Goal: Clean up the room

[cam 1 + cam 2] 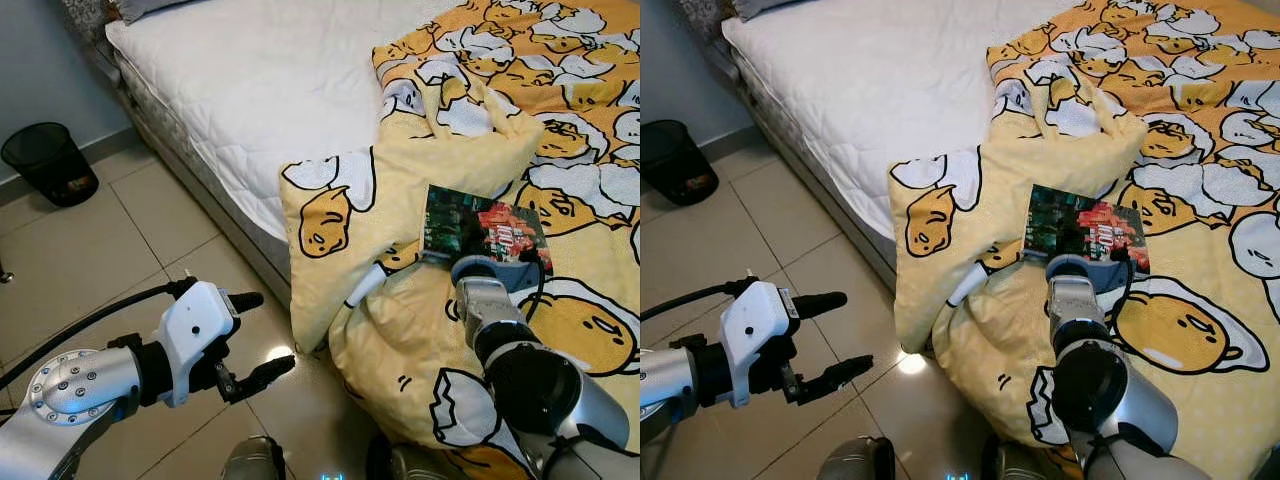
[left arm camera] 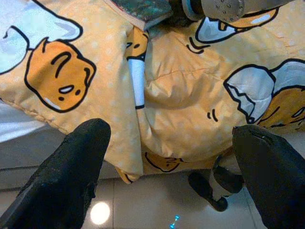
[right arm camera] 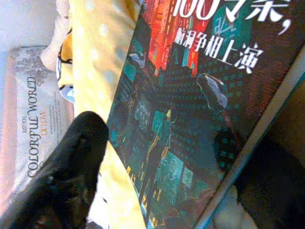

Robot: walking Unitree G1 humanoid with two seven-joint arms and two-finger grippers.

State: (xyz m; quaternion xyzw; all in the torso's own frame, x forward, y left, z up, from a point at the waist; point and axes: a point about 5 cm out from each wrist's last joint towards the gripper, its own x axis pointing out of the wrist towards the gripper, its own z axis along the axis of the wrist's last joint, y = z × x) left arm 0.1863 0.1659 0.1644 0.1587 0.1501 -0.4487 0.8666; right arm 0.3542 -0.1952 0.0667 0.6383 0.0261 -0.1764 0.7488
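Left eye view shows a thin rectangular book with a dark teal and red illustrated cover (image 1: pixel 483 233) lying flat on a crumpled yellow blanket printed with cartoon egg-yolk figures (image 1: pixel 420 340). The blanket covers the right part of a bed and spills over the bed's near edge down to the floor. The right gripper (image 1: pixel 478 258), at the end of a silver arm reaching forward from the lower right, sits at the book's near edge; the wrist hides its fingers from the head cameras. In the right wrist view, one black finger (image 3: pixel 62 176) rests on the yellow fabric just beside the book, whose cover carries printed Chinese characters, and the other finger is on the far side of the book's edge, so the fingers are spread apart. A white quilted mattress (image 1: pixel 260 90) lies bare on the left part of the bed. The left gripper (image 1: pixel 256 338) hovers over the beige tiled floor (image 1: pixel 90 260) near the hanging blanket, its two black fingers spread apart and holding nothing. A black mesh wastebasket (image 1: pixel 48 162) stands on the floor by the wall, well apart from the bed.
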